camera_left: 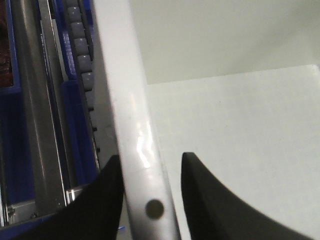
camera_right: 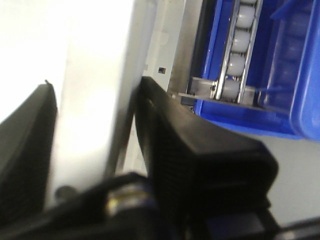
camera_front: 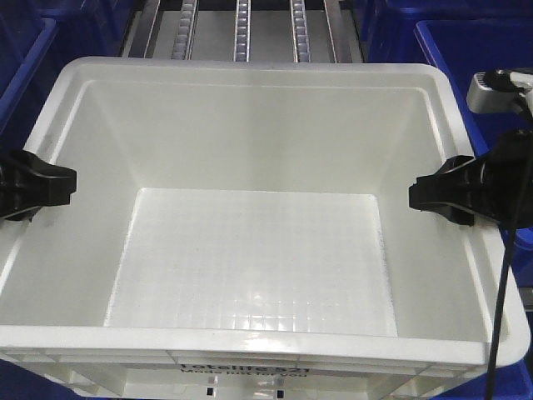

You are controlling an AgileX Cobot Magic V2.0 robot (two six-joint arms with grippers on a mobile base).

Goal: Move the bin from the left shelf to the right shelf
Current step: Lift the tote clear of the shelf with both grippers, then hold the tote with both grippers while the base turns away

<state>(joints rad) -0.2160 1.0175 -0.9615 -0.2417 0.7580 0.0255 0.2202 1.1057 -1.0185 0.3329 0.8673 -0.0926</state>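
The large white bin fills the front view, empty, its black print at the near edge. My left gripper straddles the bin's left rim; in the left wrist view this gripper has one finger outside and one inside the wall. My right gripper clamps the right rim, and in the right wrist view this gripper has black fingers on both sides of it. Beyond the bin's far rim lie the shelf's roller rails.
Dark blue bins stand at the far left and far right. A roller rail runs just outside the left rim, another beside a blue bin outside the right rim. A cable hangs by the right arm.
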